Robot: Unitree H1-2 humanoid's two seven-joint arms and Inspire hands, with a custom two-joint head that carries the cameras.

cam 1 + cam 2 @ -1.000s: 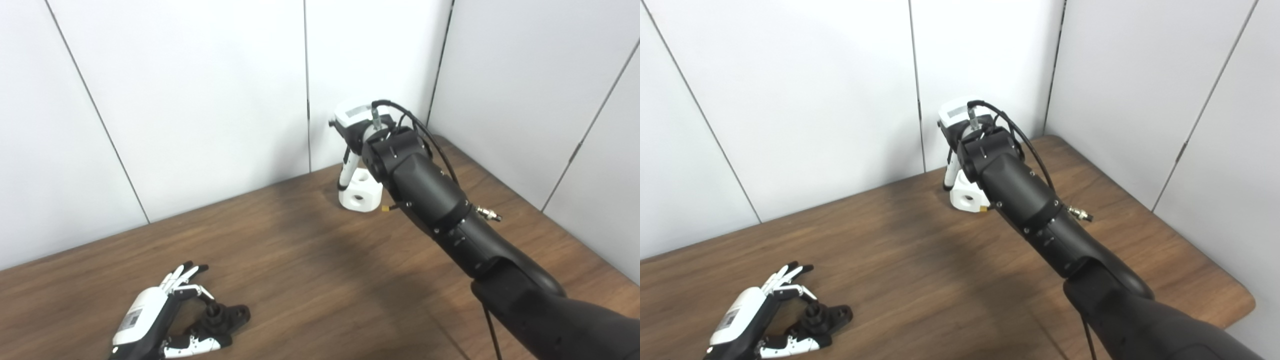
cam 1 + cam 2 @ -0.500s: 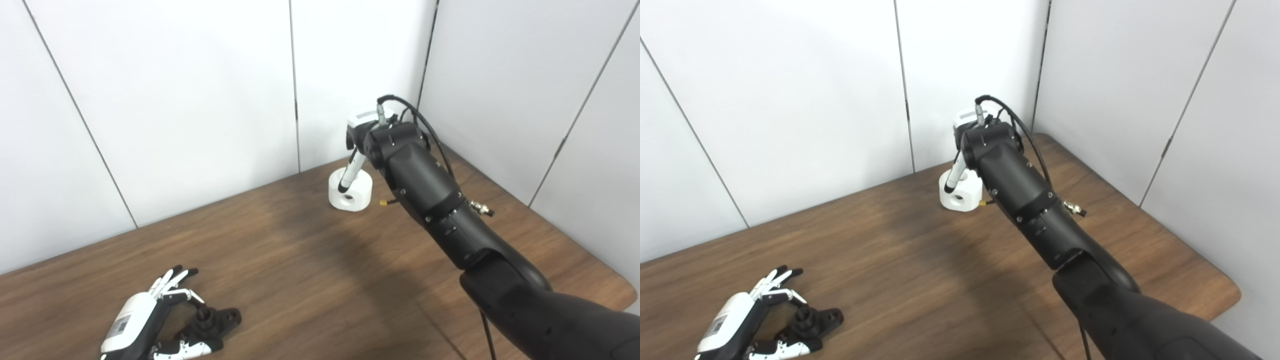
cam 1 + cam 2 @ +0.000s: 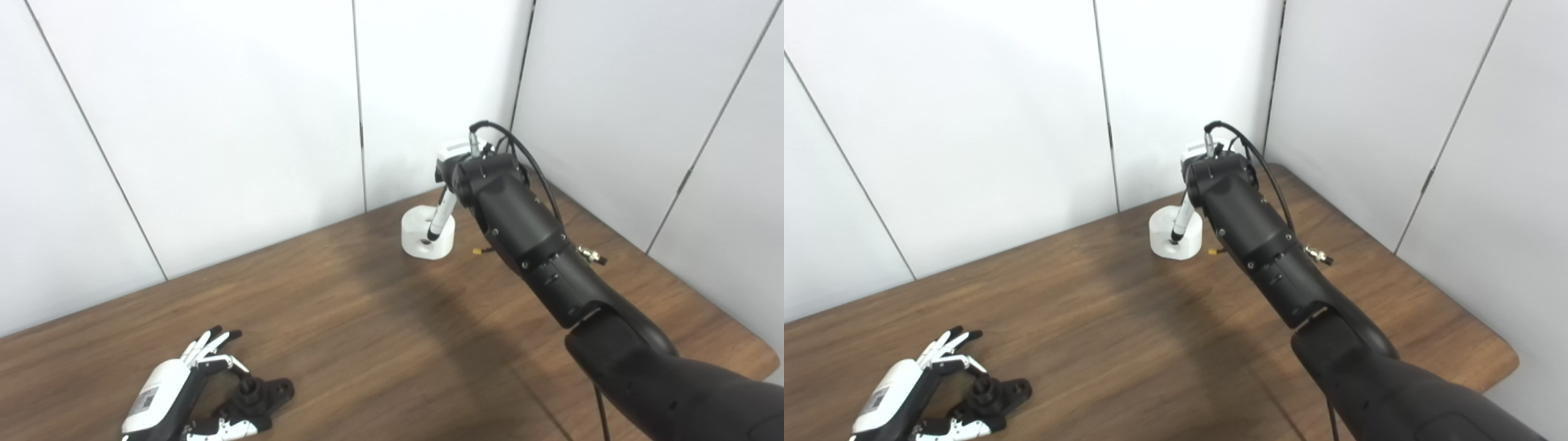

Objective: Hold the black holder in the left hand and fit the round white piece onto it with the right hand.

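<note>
The black holder [image 3: 264, 395] lies on the wooden table at the front left. My left hand [image 3: 164, 392] rests on the table around it, with fingers [image 3: 211, 340] spread beyond it and the thumb on the near side; the hold is loose. The round white piece [image 3: 418, 237] stands flat on the table at the far back, near the wall corner. My right hand [image 3: 452, 160] hovers above it, mostly hidden behind its own black wrist. One finger [image 3: 438, 219] points down with its tip at the hole in the piece's front side. The same scene shows in the right eye view, with the holder [image 3: 999, 392] and white piece [image 3: 1162, 236].
White wall panels close off the table at the back and the right. The table's [image 3: 367, 343] rounded right corner [image 3: 1510, 361] is near my right upper arm. A black cable loops over the right wrist [image 3: 520, 159].
The camera has shifted. The white piece went from tilted, showing its side holes, to standing flat. My right hand turned farther behind its wrist. The left hand and holder stayed put.
</note>
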